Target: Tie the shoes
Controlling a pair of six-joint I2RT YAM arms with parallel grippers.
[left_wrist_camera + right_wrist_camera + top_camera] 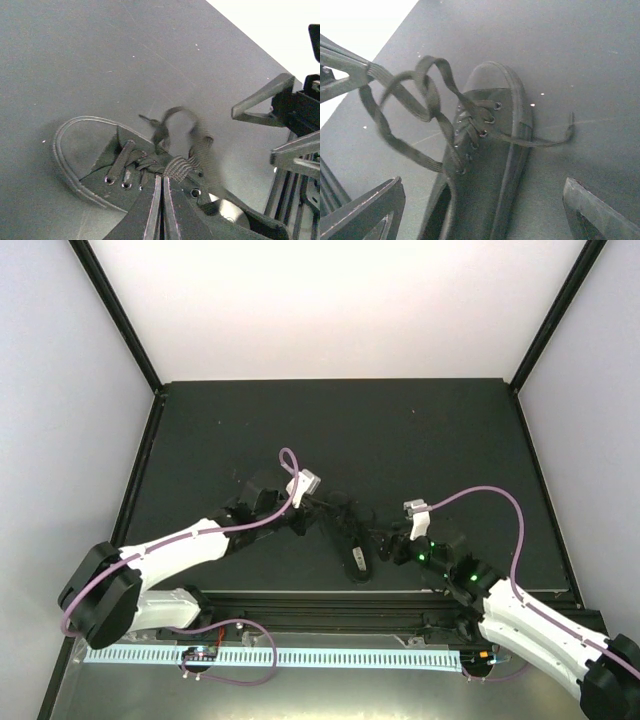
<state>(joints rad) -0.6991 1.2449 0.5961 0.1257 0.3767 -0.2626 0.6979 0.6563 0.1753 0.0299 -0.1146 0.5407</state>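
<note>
A small all-black shoe (355, 540) lies on the dark mat between my two arms, toe pointing away. My left gripper (162, 180) sits over the eyelets, shut on a ribbed loop of black lace (180, 167). In the right wrist view its fingers (342, 72) hold that lace (405, 100) up in slack loops to the shoe's left. My right gripper (482, 185) hovers over the shoe's (492, 165) heel end, open wide with nothing between its fingers. The other lace end (555, 142) trails across the mat to the right. A pale insole patch (225, 210) shows.
The dark mat (330, 420) is bounded by white walls at the back and both sides. A black rail (330, 600) and a pale perforated strip (330, 655) run along the near edge by the arm bases. Purple cables (500, 495) arc off both wrists.
</note>
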